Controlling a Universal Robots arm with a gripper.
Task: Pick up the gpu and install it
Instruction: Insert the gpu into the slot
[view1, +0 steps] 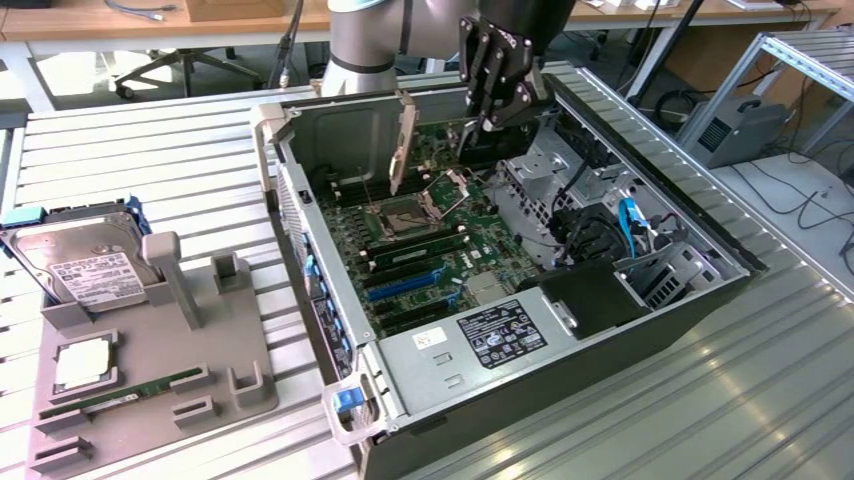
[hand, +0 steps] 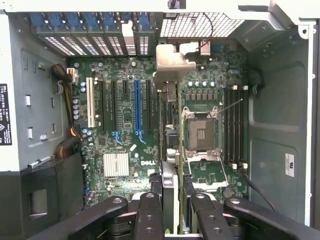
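1. Wrist view: the gripper (hand: 171, 189) is closed to a narrow gap on the gpu (hand: 168, 162), with one finger on each flat side of the card.
2. The gpu shows here edge-on, as a thin strip that runs from the fingers to its metal bracket (hand: 172, 65).
3. Under it lies the motherboard (hand: 115, 145). The card is between the long blue slot (hand: 137, 105) and the processor socket (hand: 200, 132).
4. In the exterior view the gripper (view1: 497, 112) hangs over the open computer case (view1: 300, 215), above the far part of the board. The bracket (view1: 400, 140) stands upright on the exterior view's left of the gripper.
5. I cannot tell if the lower edge of the card touches a slot.
6. A power supply (view1: 501, 335) with a black label sits at the near end of the case.
7. A grey holder (view1: 160, 400) lies on the metal table (view1: 747, 400), on the exterior view's left of the case and apart from it.
8. On the holder are a hard drive (view1: 80, 265), a square processor chip (view1: 83, 362) and a green memory stick (view1: 127, 390).
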